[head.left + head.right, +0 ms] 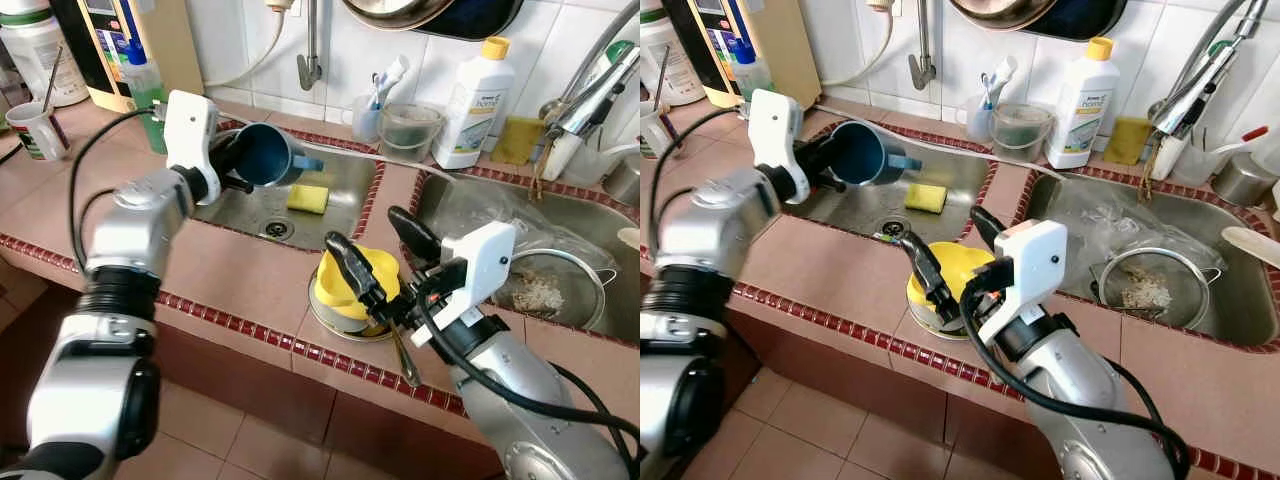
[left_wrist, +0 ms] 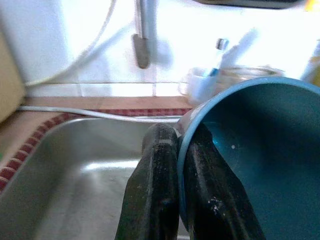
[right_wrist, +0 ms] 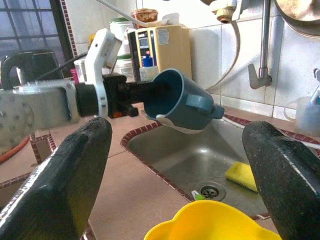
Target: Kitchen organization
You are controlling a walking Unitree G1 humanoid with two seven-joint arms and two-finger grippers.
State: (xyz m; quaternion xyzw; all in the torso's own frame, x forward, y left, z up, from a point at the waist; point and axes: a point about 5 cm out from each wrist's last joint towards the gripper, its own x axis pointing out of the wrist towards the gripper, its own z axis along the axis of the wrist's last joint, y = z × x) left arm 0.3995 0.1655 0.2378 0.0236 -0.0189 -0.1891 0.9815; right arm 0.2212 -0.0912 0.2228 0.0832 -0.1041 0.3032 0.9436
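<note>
A blue mug [image 1: 268, 154] hangs tilted over the left sink basin [image 1: 345, 210], its mouth toward me. My left gripper [image 1: 228, 165] is shut on its rim; the wrist view shows one finger [image 2: 155, 190] outside the rim and one inside the blue mug [image 2: 260, 160]. A yellow cup [image 1: 352, 283] sits in a round metal tin [image 1: 335, 322] on the tiled counter between the two basins. My right gripper [image 1: 385, 262] stands open just above the yellow cup [image 3: 215, 225], its fingers [image 3: 65, 165] wide apart to either side.
A yellow sponge [image 1: 308, 198] lies in the left basin near the drain. The right basin [image 1: 600, 235] holds a metal strainer [image 1: 548, 285] and plastic wrap. A detergent bottle [image 1: 474, 105], a clear cup and a toothbrush holder line the back wall. A white cup [image 1: 35, 130] stands at far left.
</note>
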